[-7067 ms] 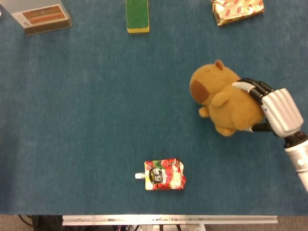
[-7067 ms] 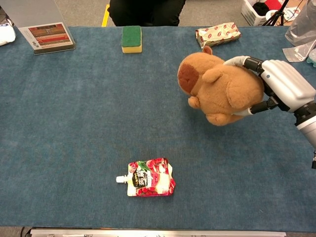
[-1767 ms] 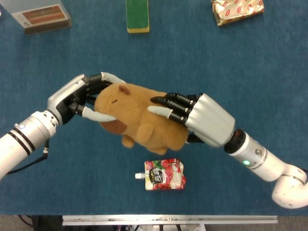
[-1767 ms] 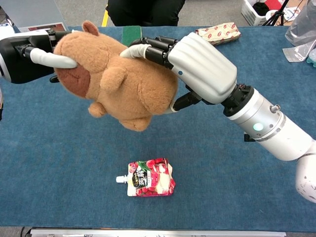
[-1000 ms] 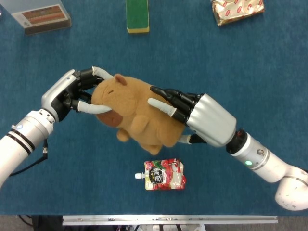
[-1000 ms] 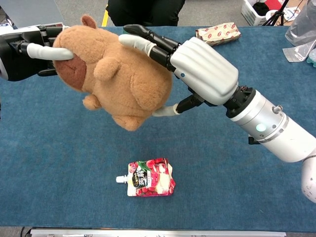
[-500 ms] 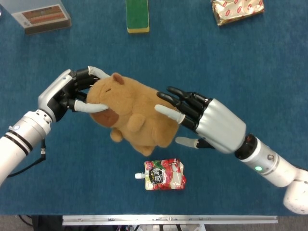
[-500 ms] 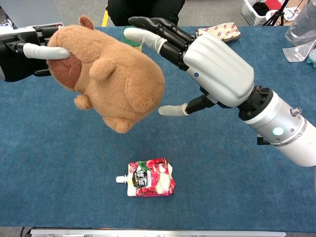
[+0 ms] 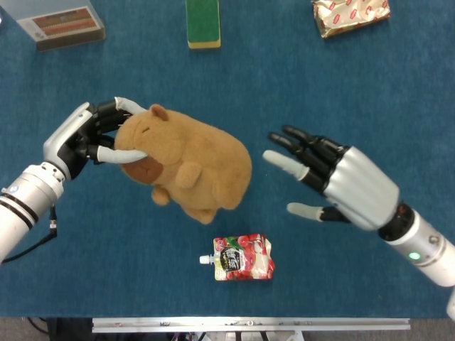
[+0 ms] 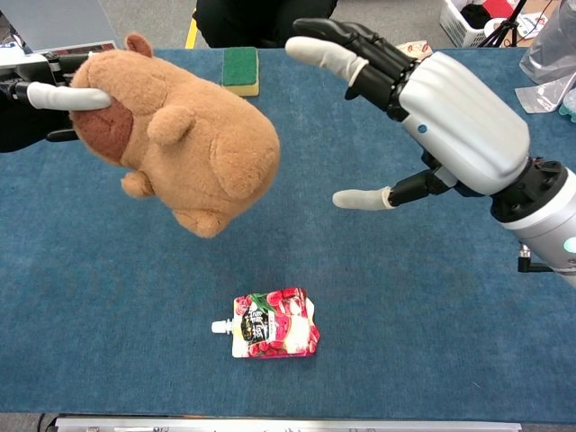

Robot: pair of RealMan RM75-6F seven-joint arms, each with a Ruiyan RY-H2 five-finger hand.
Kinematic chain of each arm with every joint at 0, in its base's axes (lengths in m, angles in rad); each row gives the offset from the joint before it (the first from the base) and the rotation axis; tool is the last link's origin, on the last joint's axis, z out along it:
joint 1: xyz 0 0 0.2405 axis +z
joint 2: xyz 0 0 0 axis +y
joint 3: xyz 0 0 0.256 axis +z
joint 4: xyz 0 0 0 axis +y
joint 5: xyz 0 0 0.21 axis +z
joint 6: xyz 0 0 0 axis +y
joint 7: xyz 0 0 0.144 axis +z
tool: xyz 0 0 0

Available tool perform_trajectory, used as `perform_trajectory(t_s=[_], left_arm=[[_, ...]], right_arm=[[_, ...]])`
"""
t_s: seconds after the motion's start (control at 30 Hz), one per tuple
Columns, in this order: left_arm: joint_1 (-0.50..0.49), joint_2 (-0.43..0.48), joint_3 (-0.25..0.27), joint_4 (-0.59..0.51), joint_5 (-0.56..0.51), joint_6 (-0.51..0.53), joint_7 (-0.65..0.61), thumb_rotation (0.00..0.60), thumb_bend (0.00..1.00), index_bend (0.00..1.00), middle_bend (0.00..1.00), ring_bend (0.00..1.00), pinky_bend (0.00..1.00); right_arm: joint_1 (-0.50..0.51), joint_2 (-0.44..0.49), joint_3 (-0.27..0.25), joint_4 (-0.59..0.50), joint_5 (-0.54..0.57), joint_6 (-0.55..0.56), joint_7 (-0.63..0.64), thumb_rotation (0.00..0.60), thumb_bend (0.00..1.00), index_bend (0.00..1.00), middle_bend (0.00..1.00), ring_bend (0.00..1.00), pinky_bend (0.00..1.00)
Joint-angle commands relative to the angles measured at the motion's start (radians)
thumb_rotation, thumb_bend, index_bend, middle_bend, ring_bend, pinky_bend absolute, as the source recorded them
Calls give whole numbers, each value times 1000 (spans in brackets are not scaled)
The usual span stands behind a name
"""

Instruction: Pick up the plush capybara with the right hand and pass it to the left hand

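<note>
Over on the left, the left hand (image 9: pixel 82 141) grips the plush capybara (image 9: pixel 186 169) by its head, fingers curled round the snout, holding it up above the blue bench (image 9: pixel 284 78). Below it a red fruit-print drink pouch (image 9: pixel 242 258) lies flat on the cloth. To the right, the right hand (image 9: pixel 341 181) hangs apart from the toy with fingers spread wide, holding nothing. A green sponge (image 9: pixel 202 23) sits at the far edge.
</note>
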Motion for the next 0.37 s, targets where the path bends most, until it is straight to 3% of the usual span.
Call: perform_trajectory(t_s=[0.03, 0.37], left_arm=[[8, -3, -3, 5, -6, -3, 5, 600, 133, 712, 712, 686, 975], [18, -19, -24, 23, -11, -32, 6, 600, 133, 712, 714, 687, 975]], right_arm=[[-22, 23, -6, -10, 15, 7, -8, 600, 0, 0, 0, 0, 352], [-69, 19, 1, 22, 43, 27, -12, 600, 0, 0, 45, 59, 375]])
